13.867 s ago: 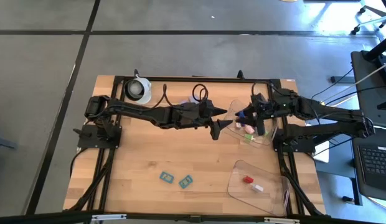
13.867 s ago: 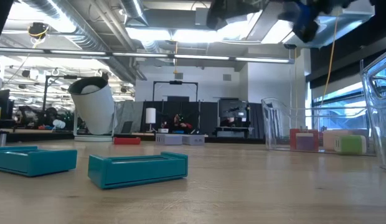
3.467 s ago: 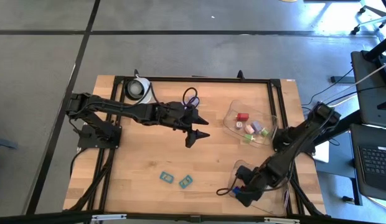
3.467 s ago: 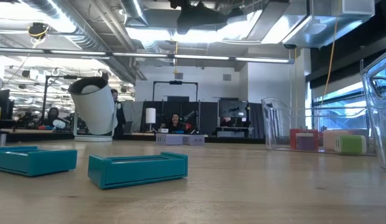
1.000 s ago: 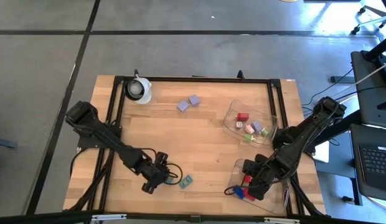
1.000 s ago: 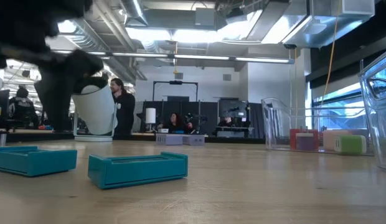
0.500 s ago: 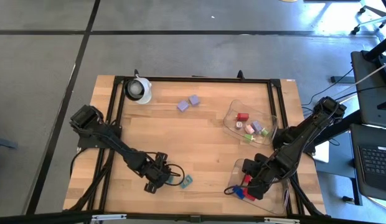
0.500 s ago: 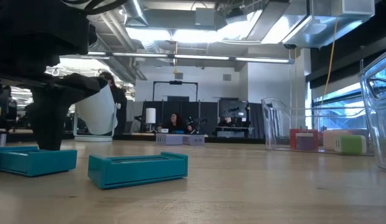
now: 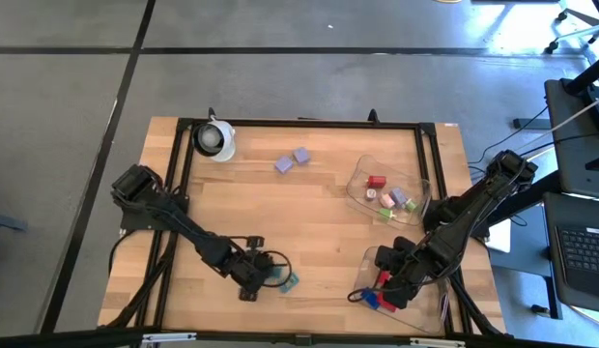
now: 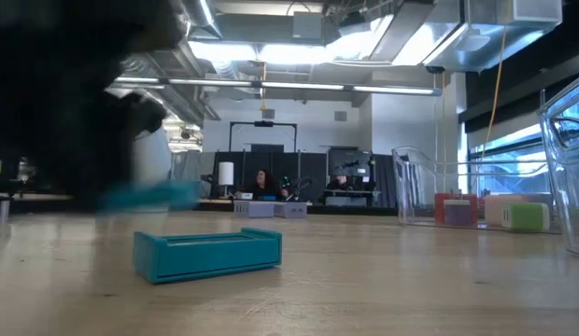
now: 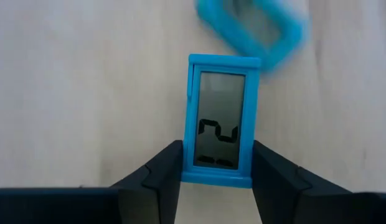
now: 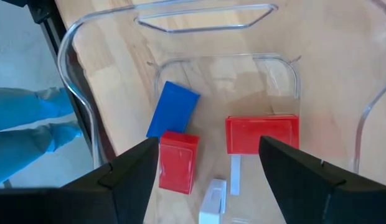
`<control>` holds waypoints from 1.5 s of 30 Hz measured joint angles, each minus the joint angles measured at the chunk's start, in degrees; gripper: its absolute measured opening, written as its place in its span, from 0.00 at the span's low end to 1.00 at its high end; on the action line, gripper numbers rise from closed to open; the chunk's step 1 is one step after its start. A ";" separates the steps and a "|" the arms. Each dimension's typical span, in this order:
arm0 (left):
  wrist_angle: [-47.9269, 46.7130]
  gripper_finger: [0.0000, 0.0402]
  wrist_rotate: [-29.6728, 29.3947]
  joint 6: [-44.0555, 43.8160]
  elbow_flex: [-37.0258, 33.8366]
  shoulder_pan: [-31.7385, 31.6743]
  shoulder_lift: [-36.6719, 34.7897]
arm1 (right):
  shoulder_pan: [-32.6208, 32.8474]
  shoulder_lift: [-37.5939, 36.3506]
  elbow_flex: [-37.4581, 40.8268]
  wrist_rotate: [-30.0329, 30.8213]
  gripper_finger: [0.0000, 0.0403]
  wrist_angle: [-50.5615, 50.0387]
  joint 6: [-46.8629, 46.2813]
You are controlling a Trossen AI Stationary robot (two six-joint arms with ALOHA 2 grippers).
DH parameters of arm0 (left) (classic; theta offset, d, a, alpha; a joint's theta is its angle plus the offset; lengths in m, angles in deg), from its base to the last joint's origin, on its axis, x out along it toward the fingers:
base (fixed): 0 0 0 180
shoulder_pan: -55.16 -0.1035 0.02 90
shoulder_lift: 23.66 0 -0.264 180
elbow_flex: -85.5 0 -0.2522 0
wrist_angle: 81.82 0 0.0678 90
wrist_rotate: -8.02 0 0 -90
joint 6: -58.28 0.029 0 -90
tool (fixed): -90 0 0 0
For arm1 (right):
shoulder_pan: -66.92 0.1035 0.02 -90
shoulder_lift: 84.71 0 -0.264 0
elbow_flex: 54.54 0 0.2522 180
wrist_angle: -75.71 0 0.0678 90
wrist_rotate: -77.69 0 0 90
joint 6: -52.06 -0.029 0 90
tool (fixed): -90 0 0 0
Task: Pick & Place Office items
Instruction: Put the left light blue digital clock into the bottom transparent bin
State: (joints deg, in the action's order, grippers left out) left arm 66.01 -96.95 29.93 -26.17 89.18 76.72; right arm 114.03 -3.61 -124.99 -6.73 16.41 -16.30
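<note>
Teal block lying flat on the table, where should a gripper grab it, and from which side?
Probably across the two long sides of the teal block, straight down from above: it lies flat and low on the wooden table, a slim rectangle. The left gripper holds its twin that way.

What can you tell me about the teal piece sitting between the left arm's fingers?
The teal piece is a flat rectangular frame, plastic-looking, around a grey window with dark markings. It sits lengthwise between the left end effector, whose two dark fingers press its long sides. Pale wooden table shows behind it, and a second, blurred teal piece lies just beyond.
</note>
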 joint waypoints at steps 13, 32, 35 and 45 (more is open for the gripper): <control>0.38 0.38 -23.52 10.74 18.75 -6.20 -0.40 | -1.73 -1.68 0.00 -0.33 0.66 -0.02 -0.17; 0.46 0.38 -35.12 16.71 41.41 -12.48 -0.48 | -2.29 -10.45 -0.02 32.81 0.54 3.41 -3.16; 0.72 0.38 -35.16 16.69 42.49 -12.48 -0.55 | -2.31 -10.92 -0.02 40.15 0.54 5.01 -2.67; 1.48 0.38 -36.54 14.96 42.57 -12.26 -0.55 | -2.32 -10.95 -0.02 45.95 0.54 19.68 16.50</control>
State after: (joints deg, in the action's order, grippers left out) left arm 67.50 -133.49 44.89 16.40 76.92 76.17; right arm 111.71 -14.56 -125.01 39.22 36.09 0.20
